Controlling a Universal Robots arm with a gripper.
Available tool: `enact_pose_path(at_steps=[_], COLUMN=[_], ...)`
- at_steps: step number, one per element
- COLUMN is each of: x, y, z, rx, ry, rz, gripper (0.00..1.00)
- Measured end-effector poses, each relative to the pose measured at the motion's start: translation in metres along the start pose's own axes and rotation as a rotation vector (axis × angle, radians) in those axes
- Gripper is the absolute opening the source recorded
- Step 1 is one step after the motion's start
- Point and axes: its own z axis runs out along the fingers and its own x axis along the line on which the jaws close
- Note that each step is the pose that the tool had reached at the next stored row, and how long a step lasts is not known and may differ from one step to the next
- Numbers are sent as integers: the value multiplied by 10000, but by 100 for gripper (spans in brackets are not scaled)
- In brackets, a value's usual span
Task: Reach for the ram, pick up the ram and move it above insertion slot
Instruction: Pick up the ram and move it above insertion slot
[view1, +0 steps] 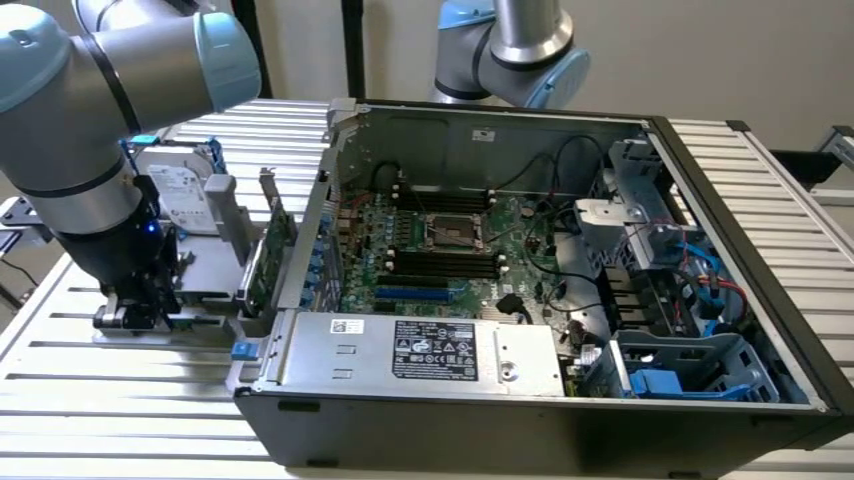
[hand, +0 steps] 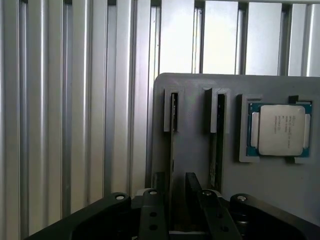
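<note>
Narrowly parted, the hand (hand: 175, 181) has its two black fingers (hand: 158, 192) on either side of the ram (hand: 173, 145), with a slim gap showing on each side of the stick, so nothing is clamped. The ram stands on edge in a groove of a gray holder (hand: 195, 150). It is seen as a thin dark line, and its long axis runs straight away from the hand, parallel to the slats of the metal desk (hand: 75, 100). A second groove (hand: 218, 135) just beside it holds another thin edge. Near that, a processor (hand: 280, 129) lies flat in its own pocket; its silver lid carries several lines of print too small to read.

In the exterior view the arm (view1: 80, 150) stands at the exterior view's left. Its wrist points straight down and the hand sits low over the holder, outside the open computer case (view1: 534, 420). A black-and-white label (view1: 435, 350) on the power supply bears marks and text that cannot be made out. The black memory slots (view1: 434, 262) lie on the board inside the case, well apart from the hand.
</note>
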Motion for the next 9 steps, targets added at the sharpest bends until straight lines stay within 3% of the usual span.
enact_pose_path(at_steps=[4,9], x=[0,1], y=[1,1], z=[4,5], rx=[-5,-4], ry=[1,-1], rz=[0,0], gripper=[31,13])
